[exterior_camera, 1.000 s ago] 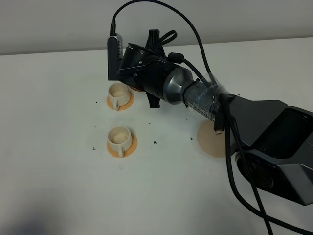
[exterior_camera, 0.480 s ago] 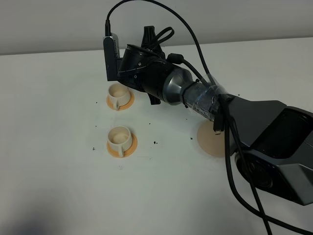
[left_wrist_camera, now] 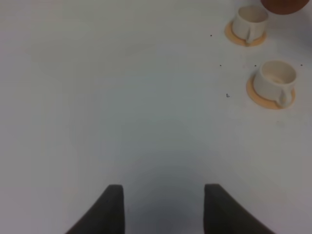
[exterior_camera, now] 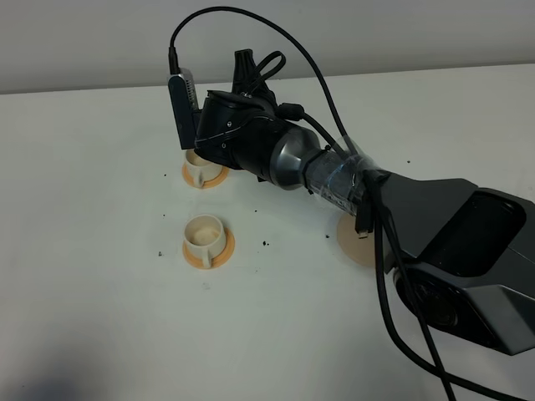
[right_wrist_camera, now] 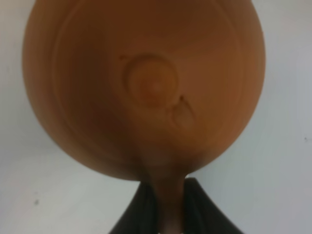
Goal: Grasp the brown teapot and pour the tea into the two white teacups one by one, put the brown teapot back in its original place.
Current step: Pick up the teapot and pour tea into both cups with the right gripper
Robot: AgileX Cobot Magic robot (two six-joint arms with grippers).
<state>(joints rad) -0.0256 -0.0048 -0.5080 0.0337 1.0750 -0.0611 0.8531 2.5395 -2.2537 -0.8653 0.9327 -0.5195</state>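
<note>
The brown teapot (right_wrist_camera: 146,87) fills the right wrist view, seen lid-on. My right gripper (right_wrist_camera: 163,214) is shut on its loop handle. In the exterior view my right arm (exterior_camera: 251,142) reaches across to the far white teacup (exterior_camera: 199,170) and hides the teapot. The near white teacup (exterior_camera: 204,235) stands apart in front of it. The pale beige coaster (exterior_camera: 351,244) lies bare, partly behind the arm. My left gripper (left_wrist_camera: 163,209) is open and empty, low over bare table; its view shows both cups (left_wrist_camera: 249,22) (left_wrist_camera: 275,80) and an edge of the teapot (left_wrist_camera: 287,6).
Each cup sits on a small orange disc (exterior_camera: 219,251). Small dark specks (exterior_camera: 265,244) dot the white table between the cups and the coaster. A black cable (exterior_camera: 334,92) loops above the right arm. The table's far edge meets a pale wall.
My right wrist has rolled and shifted left, closer over the far cup, carrying the teapot with it. The cups and coaster have not moved.
</note>
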